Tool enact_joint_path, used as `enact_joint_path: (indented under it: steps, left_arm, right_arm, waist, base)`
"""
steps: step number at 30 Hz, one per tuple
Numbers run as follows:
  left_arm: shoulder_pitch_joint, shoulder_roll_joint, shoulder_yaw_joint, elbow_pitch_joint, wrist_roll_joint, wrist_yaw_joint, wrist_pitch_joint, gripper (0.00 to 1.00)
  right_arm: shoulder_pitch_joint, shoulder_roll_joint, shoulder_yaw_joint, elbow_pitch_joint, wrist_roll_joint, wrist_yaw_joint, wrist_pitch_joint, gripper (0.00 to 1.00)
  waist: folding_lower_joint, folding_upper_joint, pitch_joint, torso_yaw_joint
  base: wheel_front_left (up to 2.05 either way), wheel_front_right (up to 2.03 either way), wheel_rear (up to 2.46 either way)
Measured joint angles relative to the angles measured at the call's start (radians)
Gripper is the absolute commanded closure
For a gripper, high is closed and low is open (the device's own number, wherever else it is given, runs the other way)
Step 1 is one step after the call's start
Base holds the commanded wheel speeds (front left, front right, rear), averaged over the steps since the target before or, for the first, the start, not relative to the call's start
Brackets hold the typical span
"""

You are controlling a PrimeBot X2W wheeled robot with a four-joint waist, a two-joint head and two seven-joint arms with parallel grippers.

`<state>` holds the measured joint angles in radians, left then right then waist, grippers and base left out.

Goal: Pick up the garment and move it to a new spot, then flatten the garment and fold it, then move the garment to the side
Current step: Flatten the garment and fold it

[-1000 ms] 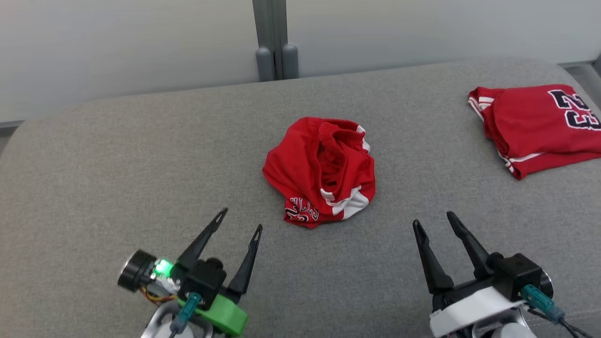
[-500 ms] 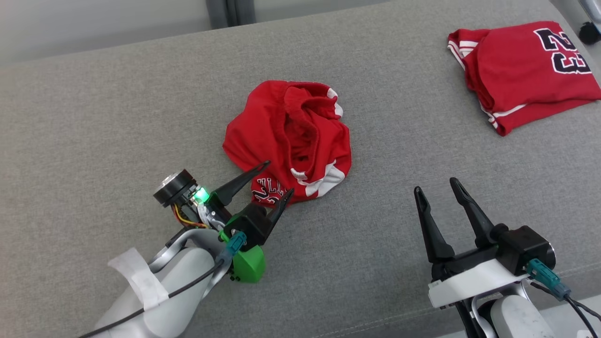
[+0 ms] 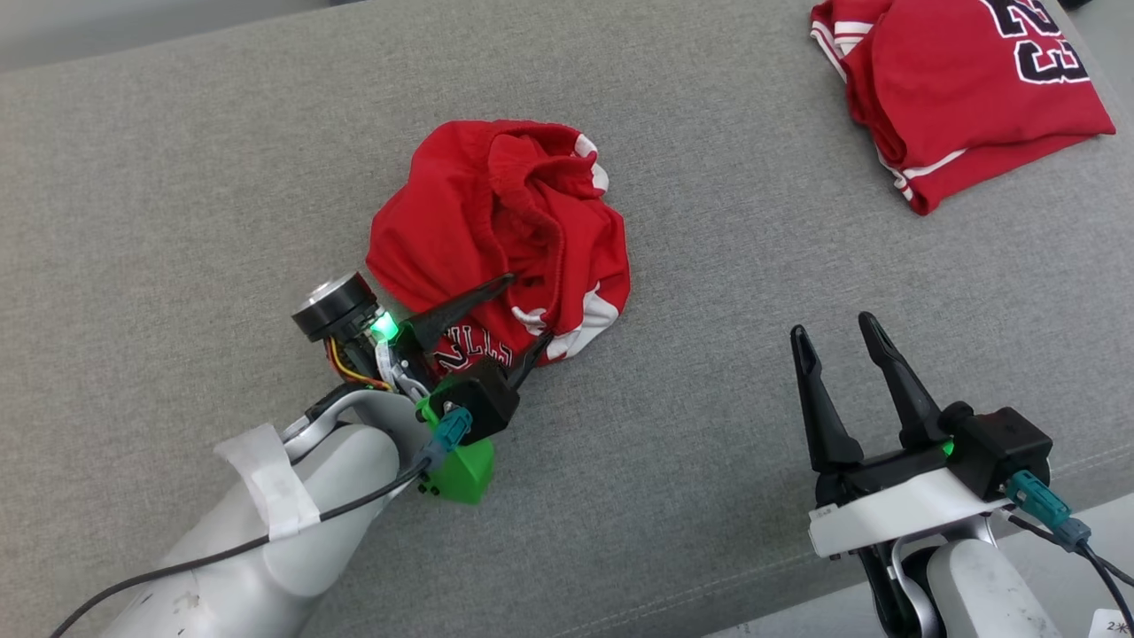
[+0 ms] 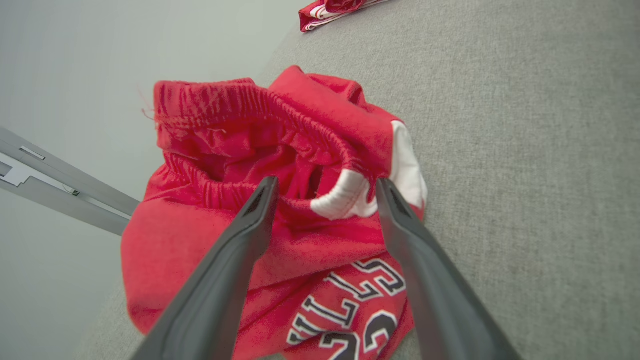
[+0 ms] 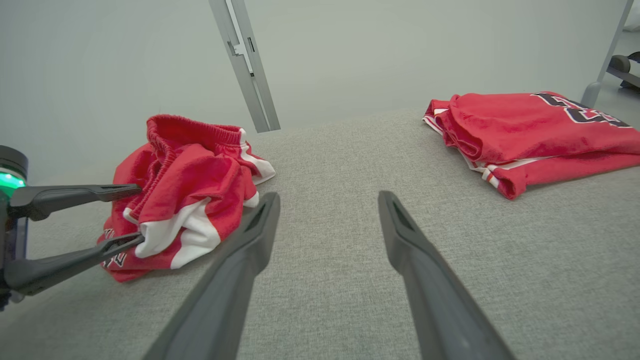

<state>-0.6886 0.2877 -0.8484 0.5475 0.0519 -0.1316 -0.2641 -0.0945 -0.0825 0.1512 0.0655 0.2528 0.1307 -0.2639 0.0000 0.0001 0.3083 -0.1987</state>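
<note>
Centre obstacle: crumpled garment (image 3: 496,221), with the left gripper (image 3: 529,307) spread wide over its near edge.
Far-right obstacle: folded jersey (image 3: 957,80), well apart from the garment.
Free lane: bare padded surface (image 3: 726,266) between garment and jersey, also ahead of the right gripper (image 3: 832,323).
Left flank: bare surface beside the garment.

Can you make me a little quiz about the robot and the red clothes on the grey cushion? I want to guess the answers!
1. True or false: the left tool and the right tool both stand open.
2. Pick one: which number is printed on the folded red jersey? A) 7 B) 23 C) 45
3. Fill in the gap: the ____ tool's two dark fingers straddle part of the crumpled red shorts with white trim.

Key: 1 true; 2 B; 3 left.
</note>
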Motion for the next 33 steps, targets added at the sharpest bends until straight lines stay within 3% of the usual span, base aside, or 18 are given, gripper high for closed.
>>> enact_joint_path:
  steps: [2,3,4,5,7,11,14,18,24,28,33]
  left_arm:
    - [-0.012,0.006,-0.011,-0.001,0.007,0.0,0.0,0.0]
    - [-0.015,0.008,-0.019,0.0,0.01,0.0,0.0,0.15]
    - [-0.017,0.009,-0.024,0.001,0.014,0.0,0.0,0.22]
    - [-0.02,0.011,-0.031,0.0,0.015,0.0,0.0,0.61]
    - [-0.027,0.017,-0.047,0.003,0.015,0.0,0.0,1.0]
    - [-0.033,0.025,-0.069,0.026,0.003,0.0,0.0,1.0]
    - [-0.033,0.019,-0.084,0.021,-0.081,0.0,0.0,1.0]
    - [-0.061,0.014,-0.121,-0.037,-0.299,0.0,0.036,1.0]
    - [-0.279,0.048,-0.18,-0.199,-0.607,0.0,0.201,1.0]
    - [-0.427,0.044,-0.157,-0.268,-0.748,0.0,0.272,1.0]
    - [-0.532,0.022,-0.058,-0.287,-0.855,0.004,0.263,1.0]
  right_arm:
    - [-0.003,0.001,-0.001,0.004,0.0,0.0,0.0,0.0]
    - [-0.003,0.001,-0.001,0.006,0.0,0.0,0.0,0.0]
    - [-0.004,0.002,-0.001,0.007,0.0,0.0,0.0,0.0]
    - [-0.005,0.003,0.0,0.009,0.0,0.0,0.0,0.0]
    - [-0.009,0.004,0.001,0.011,0.0,0.0,0.0,0.0]
    - [-0.011,0.007,0.002,0.017,0.0,0.0,0.0,0.0]
    - [-0.01,0.009,0.003,0.024,0.0,0.0,0.0,0.0]
    - [-0.011,0.016,0.006,0.028,0.002,0.0,0.0,0.0]
    - [-0.01,0.027,0.026,0.047,0.01,0.0,0.0,0.0]
    - [-0.004,0.03,0.032,0.059,0.019,0.0,0.0,0.0]
    - [0.019,0.031,0.024,0.067,0.026,0.0,0.0,0.0]
  waist:
    - [0.0,0.0,0.003,-0.003]
    - [0.0,0.0,0.004,-0.004]
    - [0.0,0.0,0.004,-0.005]
    - [0.0,0.0,0.004,-0.007]
    - [0.0,0.0,0.002,-0.01]
    - [0.0,0.0,-0.003,-0.014]
    - [0.0,0.0,-0.015,-0.018]
    - [0.0,0.0,-0.032,-0.028]
    - [0.0,0.0,-0.061,-0.047]
    - [0.0,0.0,-0.079,-0.063]
    - [0.0,0.0,-0.119,-0.074]
  base:
    - [0.0,0.0,0.0]
    - [0.0,0.0,0.0]
    - [0.0,0.0,0.0]
    - [0.0,0.0,0.0]
    - [0.0,0.0,0.0]
    - [0.0,0.0,0.0]
    - [0.0,0.0,0.0]
    - [0.0,0.0,0.0]
    - [0.0,0.0,0.0]
    - [0.0,0.0,0.0]
    - [0.0,0.0,0.0]
